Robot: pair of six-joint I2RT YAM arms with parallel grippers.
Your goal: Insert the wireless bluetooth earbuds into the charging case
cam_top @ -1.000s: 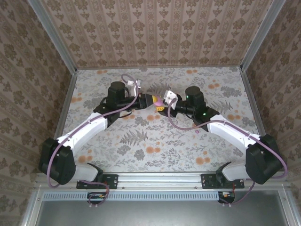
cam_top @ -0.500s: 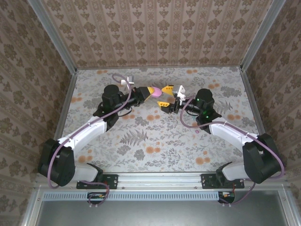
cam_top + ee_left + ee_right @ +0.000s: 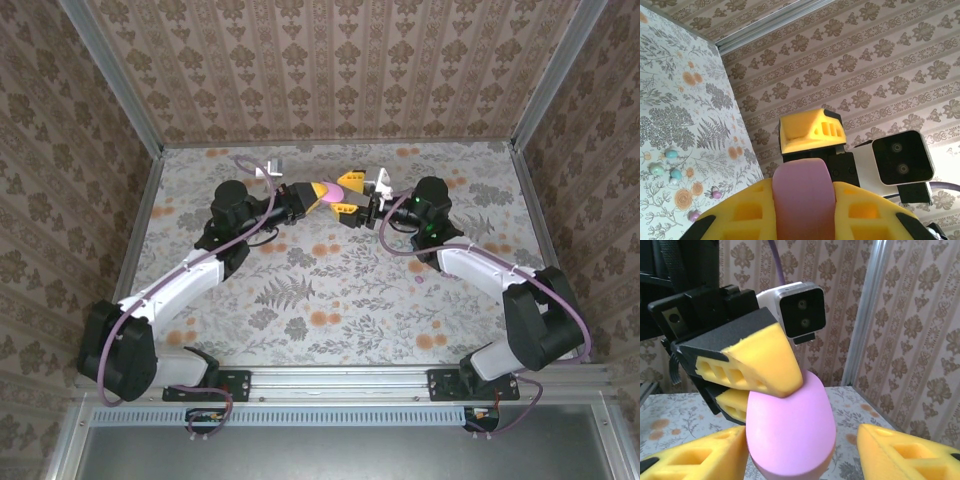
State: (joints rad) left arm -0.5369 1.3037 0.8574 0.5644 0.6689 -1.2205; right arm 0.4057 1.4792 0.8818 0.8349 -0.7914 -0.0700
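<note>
Right now my left jaws clamp the pink case, long axis aimed between my right jaws, spread around its tip; the earbuds lie on the desk, well apart.

We record the left gripper clamped on a pink case, with its yellow pads against both sides of the case. Facing it, just beyond the case's far end, stands the right gripper with its white wrist camera. On the floral table lie small earbuds (three teal or mint, two pinkish), loose and well apart from the case
</note>
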